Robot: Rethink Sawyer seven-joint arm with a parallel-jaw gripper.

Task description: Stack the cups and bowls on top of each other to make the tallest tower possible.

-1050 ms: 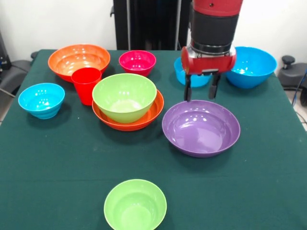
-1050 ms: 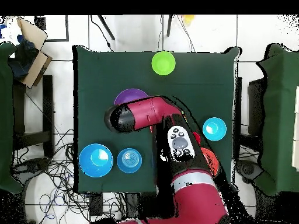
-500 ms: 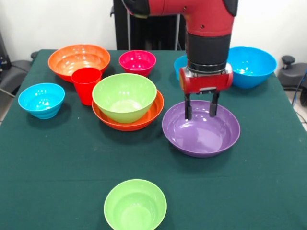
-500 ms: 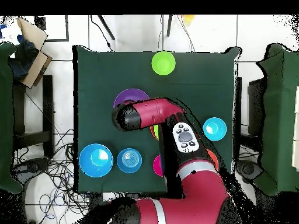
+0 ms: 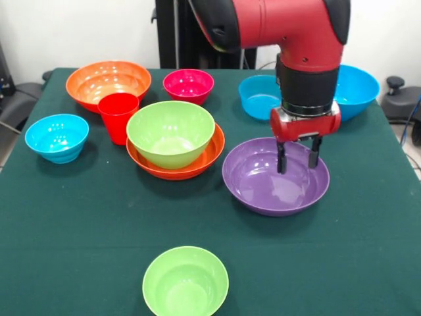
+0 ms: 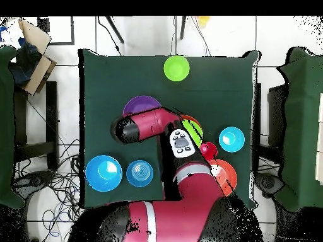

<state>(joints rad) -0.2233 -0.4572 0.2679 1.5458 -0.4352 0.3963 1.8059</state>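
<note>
The hand [image 5: 297, 157], fingers spread, is being held inside the glossy round purple bowl [image 5: 266, 184], shifted to the robot's left since a moment ago. Beside it, a green bowl [image 5: 171, 132] is nested in the wide orange bowl [image 5: 205, 160] on the green-clothed desk [image 5: 79, 230].

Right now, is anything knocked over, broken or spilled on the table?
No, nothing stands out. Every bowl and the red cup sit upright. A green bowl rests neatly in an orange bowl, and the open gripper hangs over the purple bowl.
</note>
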